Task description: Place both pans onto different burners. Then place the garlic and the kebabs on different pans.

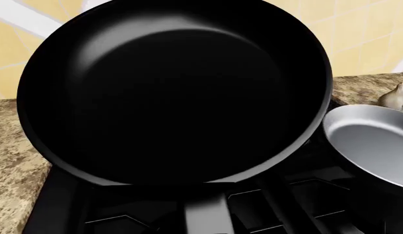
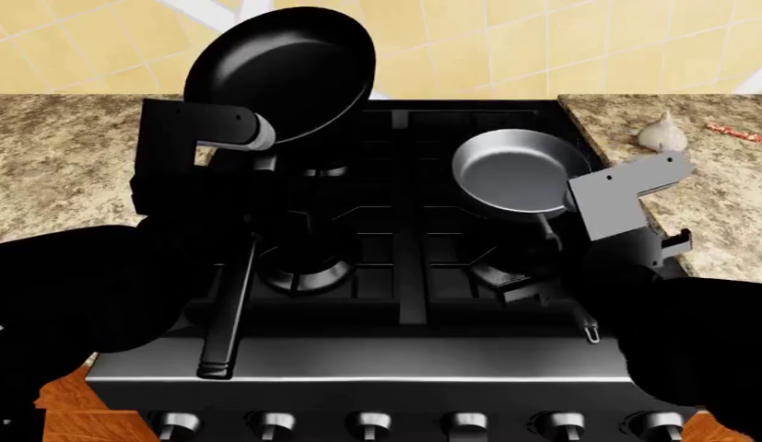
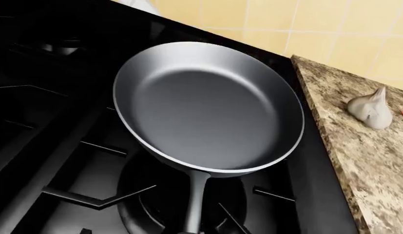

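Observation:
The large black pan (image 2: 282, 69) hangs tilted above the rear-left burner (image 2: 319, 170), its long handle (image 2: 227, 313) running down to the stove's front. My left gripper (image 2: 252, 189) is shut on that handle; its jaws are hidden, and the pan (image 1: 175, 92) fills the left wrist view. The smaller grey pan (image 2: 519, 170) sits over the right burners (image 3: 182, 200), with my right gripper (image 2: 556, 241) shut on its thin handle (image 3: 196, 204). The garlic (image 2: 661, 133) lies on the right counter beside the stove. The kebabs (image 2: 734, 132) lie further right.
The black stove (image 2: 405, 276) has grated burners and a row of silver knobs (image 2: 369, 425) along its front. Speckled stone counters flank it on the left (image 2: 61, 166) and right (image 2: 725, 203). A yellow tiled wall (image 2: 541, 46) stands behind.

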Tool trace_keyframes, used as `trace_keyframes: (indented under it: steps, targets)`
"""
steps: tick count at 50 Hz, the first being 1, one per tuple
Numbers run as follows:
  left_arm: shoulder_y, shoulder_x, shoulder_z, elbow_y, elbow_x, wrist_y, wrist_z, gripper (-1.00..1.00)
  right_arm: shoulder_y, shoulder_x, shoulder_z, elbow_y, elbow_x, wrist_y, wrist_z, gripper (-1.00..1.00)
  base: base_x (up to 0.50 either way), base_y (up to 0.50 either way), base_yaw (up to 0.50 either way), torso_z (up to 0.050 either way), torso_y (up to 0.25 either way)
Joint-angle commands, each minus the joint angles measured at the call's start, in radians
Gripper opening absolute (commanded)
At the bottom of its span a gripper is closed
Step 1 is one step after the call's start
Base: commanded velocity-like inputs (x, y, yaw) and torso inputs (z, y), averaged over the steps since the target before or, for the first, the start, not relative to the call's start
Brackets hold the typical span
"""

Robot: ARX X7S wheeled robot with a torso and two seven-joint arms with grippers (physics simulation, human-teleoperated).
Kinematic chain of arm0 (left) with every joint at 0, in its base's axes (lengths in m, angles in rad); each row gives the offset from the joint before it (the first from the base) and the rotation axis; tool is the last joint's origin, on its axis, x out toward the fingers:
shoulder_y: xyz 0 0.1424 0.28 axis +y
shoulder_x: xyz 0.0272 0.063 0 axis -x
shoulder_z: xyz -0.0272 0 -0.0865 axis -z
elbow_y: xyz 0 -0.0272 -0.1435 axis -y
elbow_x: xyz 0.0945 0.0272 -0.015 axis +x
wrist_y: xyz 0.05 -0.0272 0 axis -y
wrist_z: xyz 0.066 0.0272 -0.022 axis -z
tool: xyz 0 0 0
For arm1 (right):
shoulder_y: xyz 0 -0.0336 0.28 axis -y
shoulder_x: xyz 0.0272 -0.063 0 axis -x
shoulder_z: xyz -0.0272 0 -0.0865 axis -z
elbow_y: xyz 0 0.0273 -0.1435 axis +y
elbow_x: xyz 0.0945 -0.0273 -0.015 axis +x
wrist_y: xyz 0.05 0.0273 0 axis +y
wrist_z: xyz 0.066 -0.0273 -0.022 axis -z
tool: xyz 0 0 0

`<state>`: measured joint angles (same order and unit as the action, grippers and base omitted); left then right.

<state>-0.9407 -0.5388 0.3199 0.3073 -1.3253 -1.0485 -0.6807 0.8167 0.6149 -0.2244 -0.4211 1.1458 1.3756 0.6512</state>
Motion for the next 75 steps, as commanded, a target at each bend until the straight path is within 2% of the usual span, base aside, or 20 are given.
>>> trace_keyframes:
  steps: [1, 59, 60, 75]
  targets:
    - [-0.033, 0.005, -0.031, 0.003, 0.044, 0.026, 0.004, -1.0, -0.042, 0.034, 0.036, -0.057, -0.044, -0.02, 0.032, -1.0, 0.0, 0.0, 0.0, 0.0, 0.01]
    - [-0.045, 0.006, -0.012, 0.002, 0.03, 0.032, -0.01, -1.0, -0.147, 0.091, -0.046, -0.009, -0.123, -0.13, -0.019, -1.0, 0.0, 0.0, 0.0, 0.001, 0.004]
    - [-0.045, 0.006, -0.012, 0.003, 0.029, 0.032, -0.011, -1.0, -0.146, 0.092, -0.043, -0.011, -0.12, -0.128, -0.017, 1.0, 0.0, 0.0, 0.0, 0.0, 0.01]
    - [-0.046, 0.003, -0.01, 0.003, 0.025, 0.035, -0.012, -1.0, -0.081, 0.088, 0.035, -0.075, 0.01, -0.041, 0.067, 1.0, 0.0, 0.0, 0.0, 0.001, 0.003]
